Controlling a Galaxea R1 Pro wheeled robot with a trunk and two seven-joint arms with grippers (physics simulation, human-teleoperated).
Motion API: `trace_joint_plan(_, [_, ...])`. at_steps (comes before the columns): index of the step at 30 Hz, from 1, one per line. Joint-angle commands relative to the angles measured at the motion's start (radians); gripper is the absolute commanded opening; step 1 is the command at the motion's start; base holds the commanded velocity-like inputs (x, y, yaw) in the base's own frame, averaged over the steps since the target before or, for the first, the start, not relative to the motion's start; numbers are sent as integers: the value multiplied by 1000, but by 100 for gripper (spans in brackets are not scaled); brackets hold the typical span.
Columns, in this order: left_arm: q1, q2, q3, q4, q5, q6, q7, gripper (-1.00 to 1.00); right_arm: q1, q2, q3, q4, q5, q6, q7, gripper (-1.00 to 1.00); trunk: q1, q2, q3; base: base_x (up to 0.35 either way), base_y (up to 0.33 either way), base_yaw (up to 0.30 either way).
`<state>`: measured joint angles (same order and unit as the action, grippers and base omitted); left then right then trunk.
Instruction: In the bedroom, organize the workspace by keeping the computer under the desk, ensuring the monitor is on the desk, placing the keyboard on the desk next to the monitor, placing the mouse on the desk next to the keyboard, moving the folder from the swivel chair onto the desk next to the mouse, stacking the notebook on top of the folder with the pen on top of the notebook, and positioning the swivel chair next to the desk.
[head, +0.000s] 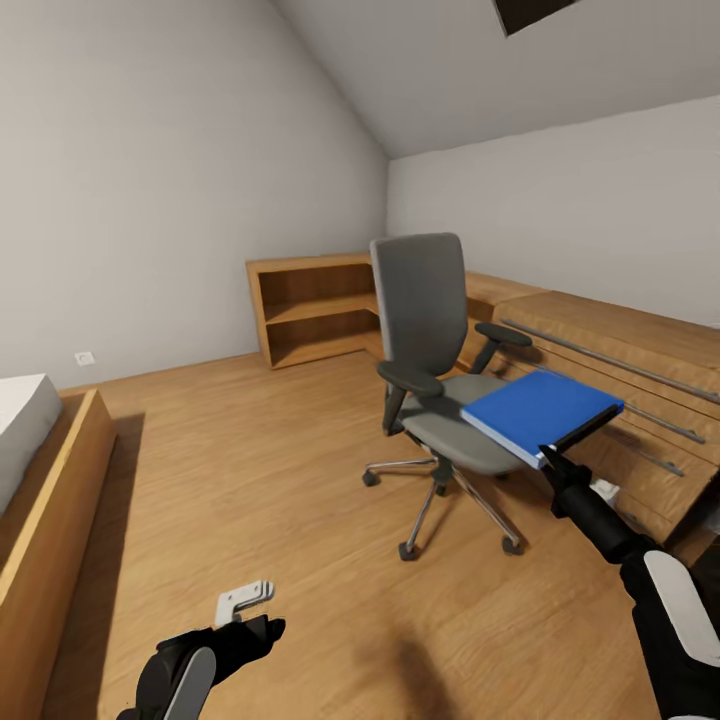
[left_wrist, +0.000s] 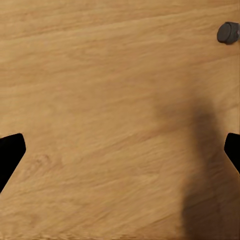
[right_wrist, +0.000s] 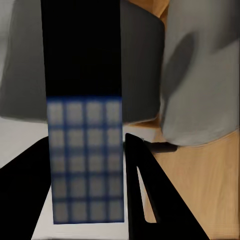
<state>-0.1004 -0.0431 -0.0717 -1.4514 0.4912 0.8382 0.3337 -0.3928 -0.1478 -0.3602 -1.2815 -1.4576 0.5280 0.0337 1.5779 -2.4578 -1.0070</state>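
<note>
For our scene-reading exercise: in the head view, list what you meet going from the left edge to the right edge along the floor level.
Bed → left gripper → swivel chair → blue folder, held over the seat's right side → right gripper, its fingers shut on the folder's near edge.

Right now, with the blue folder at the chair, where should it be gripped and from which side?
Grip the folder at its near edge, coming from the robot's side, much as the right gripper has it. It is a thin flat slab, roughly level above the swivel chair seat, so two fingers can close over its thickness. The backrest stands off to the folder's left.
</note>
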Motion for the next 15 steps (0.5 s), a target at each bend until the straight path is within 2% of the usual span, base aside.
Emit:
trace_joint_plan(1, [-1,0,0,0,10,2,10,100,0,2,-2,-5,6,5,2,-100,-5,7,2,-333,0,0])
trace_joint_plan(3, [-1,0,0,4,10,2,10,100,0,11,-2,-26,25,5,1,-100,-12,21,9,-324,0,0])
trace_joint_plan(5, [-1,0,0,13,9,1,10,100,0,32,-3,-51,71,5,-8,-100,-20,35,15,-179,0,0])
trace_joint_plan(7, [-1,-1,0,22,8,1,9,100,0,42,-3,-66,110,6,-15,-100,-28,49,21,-92,0,0])
trace_joint_plan(12, [0,-1,0,82,8,0,9,100,8,48,-3,-124,178,10,-31,-100,-47,84,37,-31,0,0])
trace_joint_plan(15, [0,-2,0,156,8,-20,8,100,48,52,-3,-198,238,10,-54,-100,-58,105,46,-7,0,0])
